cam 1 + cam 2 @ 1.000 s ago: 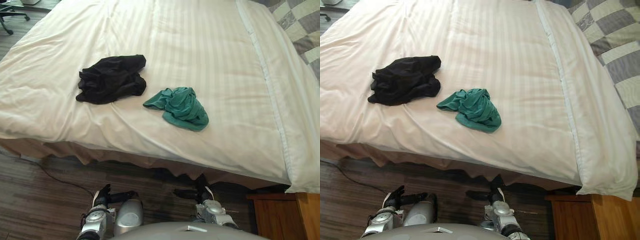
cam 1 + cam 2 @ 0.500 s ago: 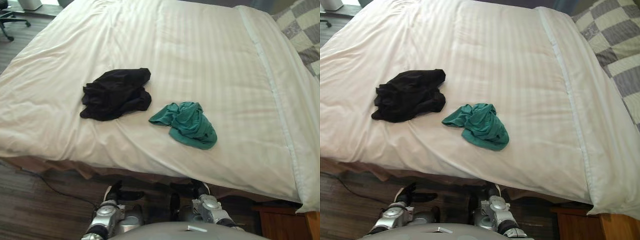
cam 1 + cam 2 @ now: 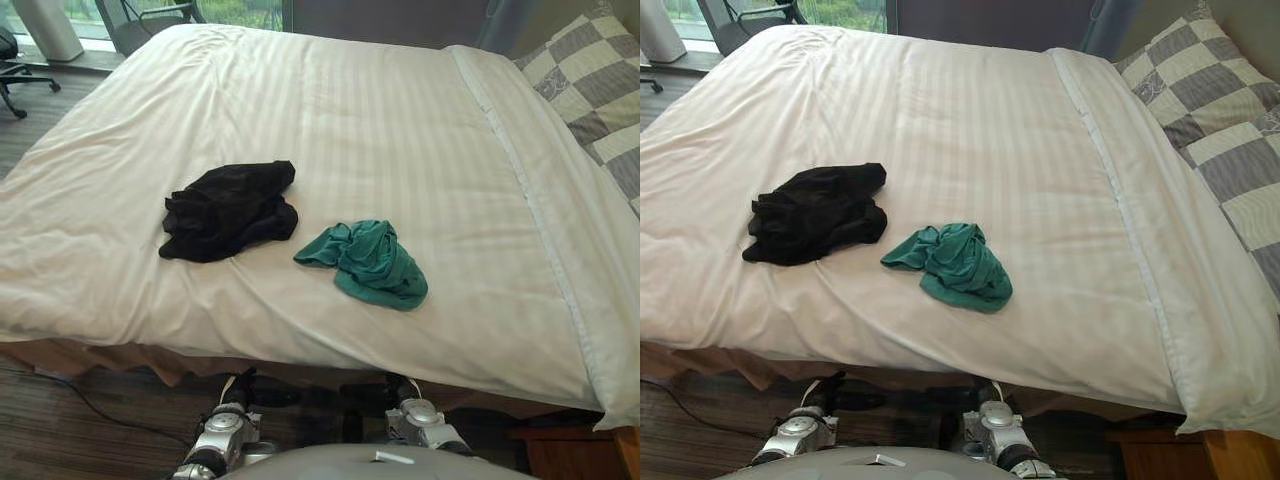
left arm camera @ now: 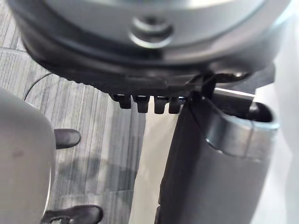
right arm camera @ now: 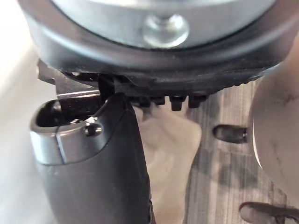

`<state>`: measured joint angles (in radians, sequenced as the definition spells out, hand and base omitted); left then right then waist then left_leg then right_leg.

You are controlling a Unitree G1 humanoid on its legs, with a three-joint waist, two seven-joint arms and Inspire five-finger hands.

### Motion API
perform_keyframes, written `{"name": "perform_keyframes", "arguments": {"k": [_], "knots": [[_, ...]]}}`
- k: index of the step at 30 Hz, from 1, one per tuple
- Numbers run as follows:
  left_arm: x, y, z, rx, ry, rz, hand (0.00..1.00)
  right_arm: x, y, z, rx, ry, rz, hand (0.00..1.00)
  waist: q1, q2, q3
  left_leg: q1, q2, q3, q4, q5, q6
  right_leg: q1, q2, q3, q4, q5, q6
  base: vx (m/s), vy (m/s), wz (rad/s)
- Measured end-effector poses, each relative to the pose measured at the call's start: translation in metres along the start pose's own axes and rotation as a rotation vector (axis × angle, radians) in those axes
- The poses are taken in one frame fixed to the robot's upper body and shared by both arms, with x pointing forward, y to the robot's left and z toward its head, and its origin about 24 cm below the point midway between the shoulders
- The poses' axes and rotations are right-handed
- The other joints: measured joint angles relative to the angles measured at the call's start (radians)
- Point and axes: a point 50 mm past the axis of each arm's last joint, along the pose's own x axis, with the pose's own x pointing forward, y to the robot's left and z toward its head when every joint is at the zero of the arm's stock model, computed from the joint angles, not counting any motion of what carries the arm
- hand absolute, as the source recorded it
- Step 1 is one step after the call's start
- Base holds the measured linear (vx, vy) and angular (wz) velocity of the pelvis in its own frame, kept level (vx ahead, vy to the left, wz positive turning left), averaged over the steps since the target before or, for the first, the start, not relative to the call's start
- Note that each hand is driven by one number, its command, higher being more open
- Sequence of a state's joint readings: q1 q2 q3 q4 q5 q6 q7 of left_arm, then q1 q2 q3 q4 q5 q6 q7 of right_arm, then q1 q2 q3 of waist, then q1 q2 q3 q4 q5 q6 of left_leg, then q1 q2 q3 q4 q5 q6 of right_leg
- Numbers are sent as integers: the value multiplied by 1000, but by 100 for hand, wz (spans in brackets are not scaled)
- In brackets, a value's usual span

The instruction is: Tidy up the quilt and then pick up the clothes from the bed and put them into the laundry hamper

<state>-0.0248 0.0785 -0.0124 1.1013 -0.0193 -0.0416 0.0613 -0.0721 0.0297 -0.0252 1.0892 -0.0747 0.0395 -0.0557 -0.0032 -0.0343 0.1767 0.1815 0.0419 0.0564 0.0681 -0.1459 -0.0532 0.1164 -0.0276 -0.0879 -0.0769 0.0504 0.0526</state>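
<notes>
A crumpled black garment [image 3: 230,210] lies on the white striped quilt [image 3: 400,120], left of the middle. Beside it, to the right and a little nearer, lies a bunched green garment [image 3: 368,262]. The quilt is spread flat over the bed with soft creases. My left hand [image 3: 240,392] and right hand [image 3: 398,392] hang low at the bed's near edge, below the mattress, both open and holding nothing. In the wrist views the left thumb [image 4: 210,154] and right thumb [image 5: 93,163] stand out beside straight fingers, with floor and bed skirt past them.
Grey-and-white checkered pillows [image 3: 600,90] sit at the head of the bed on the right. A wooden nightstand [image 3: 580,455] stands at the lower right. Office chairs [image 3: 140,20] stand on the wood floor beyond the far left corner.
The whole picture has shifted, so the camera has moved: more of the bed's far end shows. Both garments lie as before. Both hands stay low by the bed's edge.
</notes>
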Motion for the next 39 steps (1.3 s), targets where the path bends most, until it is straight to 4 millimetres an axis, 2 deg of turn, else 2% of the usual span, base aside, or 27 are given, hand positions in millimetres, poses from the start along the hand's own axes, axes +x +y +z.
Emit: {"name": "perform_keyframes", "arguments": {"k": [2, 3, 4, 5, 6, 7, 8, 9, 10, 11, 12, 13, 15, 16, 19, 21, 23, 25, 26, 27, 30, 32, 33, 34, 35, 36, 39], "knots": [[0, 3, -2, -36, 5, 13, 100, 0, -1, 0, 5, -3, -3, 100, -1, 7, 5, -28, 11, 10, 79, -46, -6, 0, 8, 19, 7, -15, -5, 7, 36, -19], [-1, 6, -3, -72, 10, 27, 100, 0, -2, 1, 4, -5, -5, 100, 1, 9, 8, -62, 25, 26, 186, -89, -26, -2, 16, 41, 23, -30, -11, -2, 52, -38], [-1, 11, -3, -100, 5, 44, 100, 0, -3, 2, 3, -11, -7, 100, 4, 5, 19, -120, 27, 41, 335, -98, -42, -5, 10, 67, 45, -41, -12, -8, 56, -47], [-1, 12, -3, -116, 2, 50, 100, 0, -3, 2, 2, -12, -9, 100, 6, 5, 20, -148, 26, 43, 397, -94, -44, -10, 5, 81, 59, -46, -10, -19, 104, -58], [-2, 11, -4, -138, -1, 56, 100, 0, -7, 3, -2, -14, -16, 100, 8, 0, 26, -177, 23, 42, 473, -100, -32, -14, -12, 110, 78, -57, -3, -3, 127, -56], [-2, 11, -7, -158, 19, 63, 100, 0, -10, 3, -4, -15, -23, 100, 6, 14, 22, -178, 39, 43, 482, -132, -7, -14, -15, 125, 77, -61, 4, -1, 203, -51], [-3, 11, -10, -158, 41, 63, 100, 0, -13, 6, -4, -25, -33, 100, -7, 30, 18, -187, 86, 48, 468, -161, -1, -14, -19, 135, 75, -66, 16, 6, 223, -34], [-3, 11, -11, -158, 46, 61, 100, 0, -18, 5, -4, -28, -47, 100, -6, 33, 16, -190, 131, 58, 406, -167, 0, -23, -34, 150, 74, -64, 34, 6, 248, -22], [-3, 11, -11, -156, 46, 60, 100, -1, -21, 4, 0, -30, -56, 100, -6, 33, 15, -189, 148, 57, 352, -164, -2, -30, -43, 156, 74, -61, 47, 18, 289, -21], [-3, 10, -12, -155, 43, 55, 100, -1, -25, 1, -1, -25, -68, 100, -7, 39, 9, -175, 165, 51, 246, -125, -30, -42, -54, 165, 72, -55, 69, 29, 348, -28], [-3, 11, -12, -153, 40, 57, 100, -2, -30, -2, -7, -23, -81, 100, -10, 32, 6, -152, 152, 101, 195, -46, -80, -42, -83, 179, 55, -45, 99, 62, 405, -40], [-4, 18, -15, -130, 42, 71, 100, -2, -28, -6, -40, -9, -73, 100, -8, 6, -10, -133, 106, 133, 147, -34, -76, -45, -124, 190, 51, -39, 108, 92, 343, -35], [-3, 22, -18, -104, 86, 72, 100, -3, -25, -15, -31, 33, -58, 100, -14, -29, -28, -115, 54, 145, 117, -23, -53, -47, -169, 181, 56, -32, 110, 132, 277, -13], [-3, 22, -20, -69, 108, 63, 100, -3, -21, -16, -37, 37, -51, 100, -24, -39, -35, -99, 25, 146, 97, -18, -41, -45, -192, 170, 57, -23, 124, 120, 230, 0], [-2, 22, -19, -26, 118, 47, 100, -2, -16, -13, -100, 43, -35, 100, -27, -45, -39, -94, -2, 152, 78, -17, -24, -67, -213, 153, 86, -21, 126, 65, 126, -2], [-2, 21, -16, -6, 105, 36, 100, -1, -14, -11, -143, 47, -23, 100, -24, -48, -40, -105, -9, 145, 74, -12, -16, -95, -209, 136, 120, -25, 120, 38, 67, 7], [-2, 21, -14, 17, 94, 35, 100, 0, -13, -11, -160, 73, -21, 100, -20, -47, -37, -107, -8, 117, 66, -5, -5, -98, -200, 112, 149, -53, 85, 25, -17, 25], [-1, 21, -11, 29, 77, 40, 100, 0, -12, -13, -165, 88, -17, 100, -5, -55, -34, -114, -8, 95, 57, 5, -4, -99, -200, 87, 162, -87, 72, -32, -98, 34], [-1, 22, -8, 33, 56, 47, 100, 0, -10, -14, -175, 92, -11, 100, 4, -67, -32, -127, -10, 71, 44, 19, -10, -100, -201, 71, 162, -122, 73, -58, -173, 60], [-1, 22, -5, 37, 35, 49, 100, 0, -9, -12, -177, 89, -7, 100, 4, -74, -28, -141, -10, 44, 32, 36, -15, -104, -201, 56, 163, -138, 89, -44, -165, 66], [1, 20, 7, 36, -10, 44, 100, 1, -11, -8, -198, 83, -10, 100, 4, -65, -9, -176, 4, -18, -14, 86, -32, -122, -186, -3, 167, -139, 89, -47, -147, 70], [2, 15, 17, 17, -44, 47, 100, 3, -21, 2, -213, 48, -38, 100, 10, -41, 32, -210, 14, -49, -24, 108, -41, -141, -175, -25, 164, -135, 91, -80, -95, 44], [3, 13, 20, 11, -52, 45, 100, 3, -22, 5, -210, 37, -45, 100, 10, -40, 38, -220, 14, -55, -26, 113, -42, -146, -174, -28, 161, -133, 93, -44, -39, 31], [3, 9, 24, 1, -64, 39, 100, 4, -26, 9, -195, 17, -66, 100, 10, -21, 55, -234, 14, -61, -38, 120, -44, -162, -174, -32, 159, -131, 94, -21, -29, 18], [4, 5, 25, -7, -67, 34, 100, 4, -31, 12, -149, 10, -90, 100, 9, -4, 63, -245, 13, -61, -55, 122, -42, -177, -175, -36, 160, -133, 99, 6, -20, 11], [4, 4, 25, -9, -67, 34, 100, 4, -33, 12, -132, 8, -106, 100, 9, 2, 64, -246, 12, -61, -67, 122, -42, -182, -176, -37, 159, -134, 100, 62, -10, 3], [3, 7, 19, -53, -49, 59, 100, 2, -41, 5, 115, 9, -163, 100, 1, 6, 64, -234, 11, -60, -72, 116, -44, -164, -175, -39, 139, -130, 106, 130, -8, -1]]}}
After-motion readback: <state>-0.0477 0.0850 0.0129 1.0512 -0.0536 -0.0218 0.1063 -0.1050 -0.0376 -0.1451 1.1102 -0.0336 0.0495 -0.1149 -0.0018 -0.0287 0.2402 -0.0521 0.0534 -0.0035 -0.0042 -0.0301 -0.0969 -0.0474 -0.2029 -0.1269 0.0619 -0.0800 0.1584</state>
